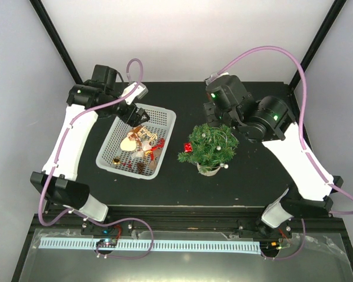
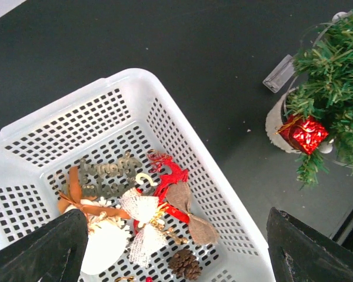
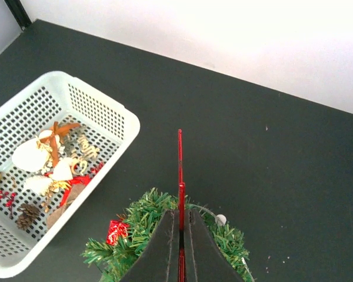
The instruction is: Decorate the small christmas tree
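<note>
One thin red ornament (image 3: 179,164) sits clenched in the right gripper (image 3: 180,214), the small christmas tree (image 3: 142,226) just beneath it on the worktop (image 1: 247,176). Left gripper (image 2: 175,214) hangs released over the white mesh basket (image 2: 135,76), farther off.

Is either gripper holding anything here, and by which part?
The right gripper is shut on a thin red piece, pinched at its near end; the left gripper is open, holding nothing.
</note>
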### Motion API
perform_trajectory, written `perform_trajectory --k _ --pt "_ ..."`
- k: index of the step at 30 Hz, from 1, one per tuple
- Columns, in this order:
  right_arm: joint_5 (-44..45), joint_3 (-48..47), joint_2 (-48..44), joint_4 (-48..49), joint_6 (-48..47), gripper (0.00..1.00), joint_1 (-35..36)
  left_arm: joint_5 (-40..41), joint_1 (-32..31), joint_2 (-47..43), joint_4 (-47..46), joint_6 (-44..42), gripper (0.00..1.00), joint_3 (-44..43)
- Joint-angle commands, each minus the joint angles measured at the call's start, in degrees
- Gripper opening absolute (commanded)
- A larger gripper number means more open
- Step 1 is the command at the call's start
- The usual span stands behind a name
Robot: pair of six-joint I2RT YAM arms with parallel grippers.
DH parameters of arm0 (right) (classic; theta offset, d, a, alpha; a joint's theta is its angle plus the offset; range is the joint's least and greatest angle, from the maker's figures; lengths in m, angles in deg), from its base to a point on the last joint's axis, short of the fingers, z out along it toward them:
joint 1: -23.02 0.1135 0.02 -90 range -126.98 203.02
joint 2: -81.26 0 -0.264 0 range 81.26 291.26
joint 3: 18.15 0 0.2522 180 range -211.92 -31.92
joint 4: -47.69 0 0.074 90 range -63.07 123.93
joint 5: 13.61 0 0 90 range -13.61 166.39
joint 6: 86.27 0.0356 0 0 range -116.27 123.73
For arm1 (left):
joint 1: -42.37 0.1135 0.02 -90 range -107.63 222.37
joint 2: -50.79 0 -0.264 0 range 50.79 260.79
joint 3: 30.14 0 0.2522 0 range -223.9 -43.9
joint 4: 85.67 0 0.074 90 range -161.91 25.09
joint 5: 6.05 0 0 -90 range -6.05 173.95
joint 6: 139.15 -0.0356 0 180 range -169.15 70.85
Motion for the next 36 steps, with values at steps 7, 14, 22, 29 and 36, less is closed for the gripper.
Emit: perform_trajectory --k 7,14,22,29,36 --pt "-0.4 1.2 1.8 2.0 -2.5 0.01 0.5 2.7 -0.5 1.5 -1.8 0.6 0.84 -0.8" --pt "-2.5 3.5 1.5 1.4 -1.5 0.01 0.5 3.0 -0.6 1.7 -1.7 0.6 0.84 -1.0" --pt "-3.8 5.2 1.2 0.6 -1.1 0.01 0.9 3.2 -0.6 1.8 -1.7 0.6 0.84 -1.0" --pt "-3.6 6.2 1.2 0.6 -0.8 0.01 1.0 3.5 -0.7 1.5 -1.6 0.6 0.84 -0.9" --pt "-2.2 7.9 1.0 1.0 -0.1 0.01 1.0 3.7 -0.7 0.9 -1.6 0.7 0.84 -0.3"
